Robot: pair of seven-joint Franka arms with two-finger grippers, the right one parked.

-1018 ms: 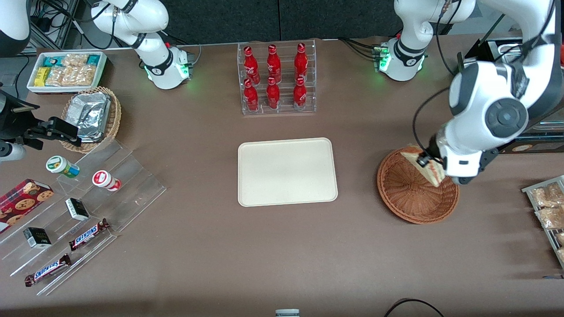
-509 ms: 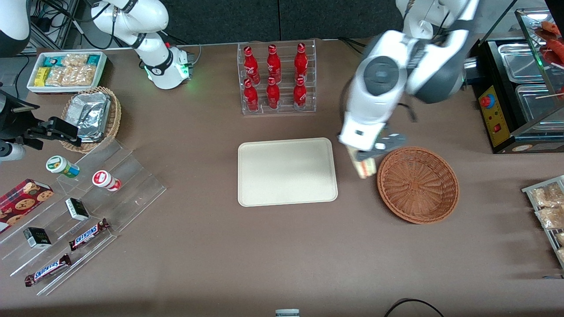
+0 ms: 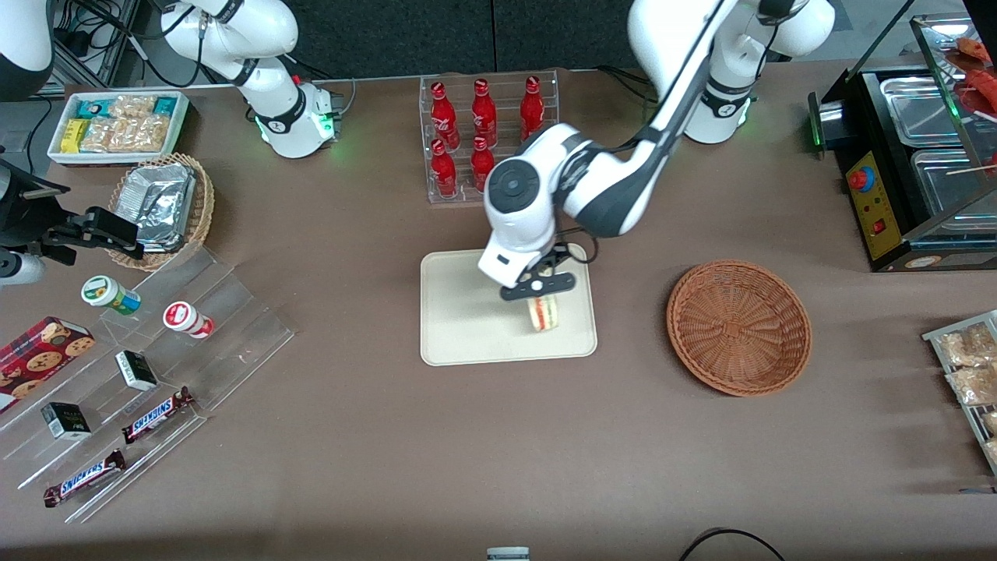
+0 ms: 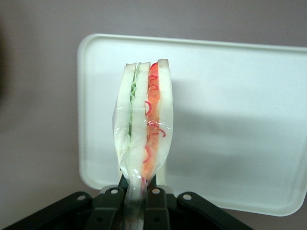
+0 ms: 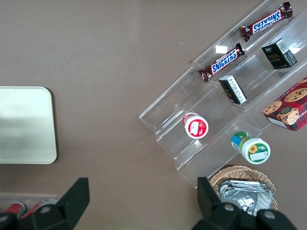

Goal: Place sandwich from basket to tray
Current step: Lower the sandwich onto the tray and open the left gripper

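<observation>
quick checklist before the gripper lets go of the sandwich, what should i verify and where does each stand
1. Grip: the gripper is shut on the sandwich, pinching its wrapped corner. Ok.
2. Position: in the front view the sandwich is over the tray, inside its rim. Ok.
3. Landing spot: the tray surface under the sandwich is bare. Ok.
4. Height: whether the sandwich touches the tray or hangs above it. It still hangs above it.
5. Orientation: the sandwich hangs edge-on from the gripper, so it may tip over on release. Not ok if it must land flat.
6. Basket: nothing lies in it. Ok.
</observation>
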